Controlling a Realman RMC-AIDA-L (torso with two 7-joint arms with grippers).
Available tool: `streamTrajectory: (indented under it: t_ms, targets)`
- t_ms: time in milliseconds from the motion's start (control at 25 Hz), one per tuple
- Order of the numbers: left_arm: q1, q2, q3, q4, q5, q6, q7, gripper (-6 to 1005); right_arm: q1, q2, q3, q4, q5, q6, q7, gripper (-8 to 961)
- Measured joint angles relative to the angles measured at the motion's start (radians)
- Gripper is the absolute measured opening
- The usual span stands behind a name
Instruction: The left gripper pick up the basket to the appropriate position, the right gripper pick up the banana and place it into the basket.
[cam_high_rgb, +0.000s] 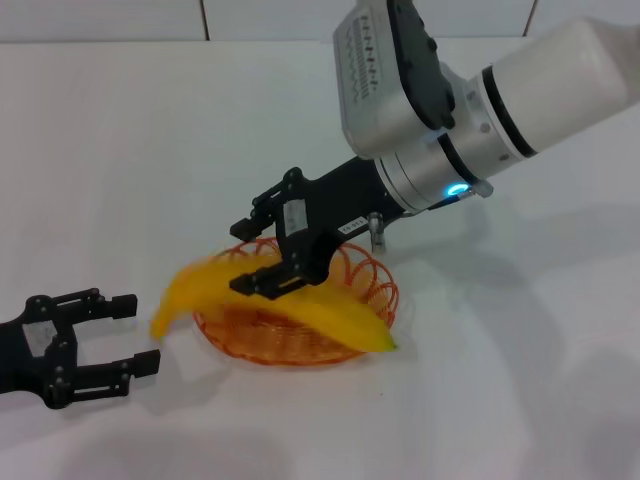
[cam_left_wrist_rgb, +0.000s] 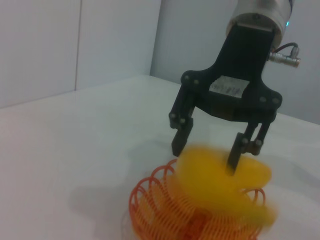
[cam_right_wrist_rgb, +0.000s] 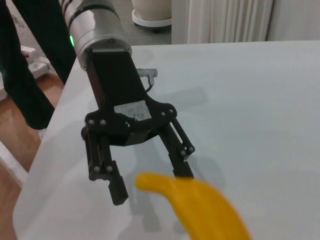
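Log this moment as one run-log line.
right gripper: releasing curved yellow banana | banana: across orange wire basket | left gripper: open, beside basket on white table

Banana (cam_high_rgb: 300, 305) across basket (cam_high_rgb: 372, 268); right gripper (cam_high_rgb: 262, 252) over it, left gripper (cam_high_rgb: 128, 335) beside.

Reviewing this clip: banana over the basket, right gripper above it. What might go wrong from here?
1. The banana is longer than the basket; both ends overhang the rim, so it may tip or roll out.
2. The right gripper sits low over the wire rim; lifting away, its open fingers might snag the loops and shift the basket.
3. The left gripper, open above the table beside it, steadies nothing.
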Motion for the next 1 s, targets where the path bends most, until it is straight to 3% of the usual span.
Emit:
streamTrajectory:
  t_ms: [280,360,640,760,800,1000]
  targets:
    - [-0.001,-0.002,0.0,0.001,0.0,0.001,-0.002,795,0.003,-0.001,0.007,0.026,0.001,0.003,-0.015,511]
    - [-0.002,-0.002,0.0,0.001,0.0,0.001,-0.002,795,0.0,-0.001,0.007,0.023,0.002,0.003,-0.017,761]
    - [0.002,-0.002,0.0,0.001,0.0,0.001,-0.003,795,-0.022,-0.008,0.043,0.01,-0.001,-0.041,-0.04,777]
    - [0.003,0.0,0.0,0.002,0.0,0.002,-0.003,795,-0.108,-0.014,0.194,-0.046,-0.032,-0.191,-0.121,774]
    - [0.003,0.001,0.0,0.002,-0.001,0.002,-0.003,795,-0.108,-0.014,0.194,-0.046,-0.032,-0.191,-0.121,773]
    - [0.005,0.004,0.0,0.001,-0.01,0.006,0.0,795,-0.274,-0.014,0.458,-0.162,-0.04,-0.353,-0.219,769]
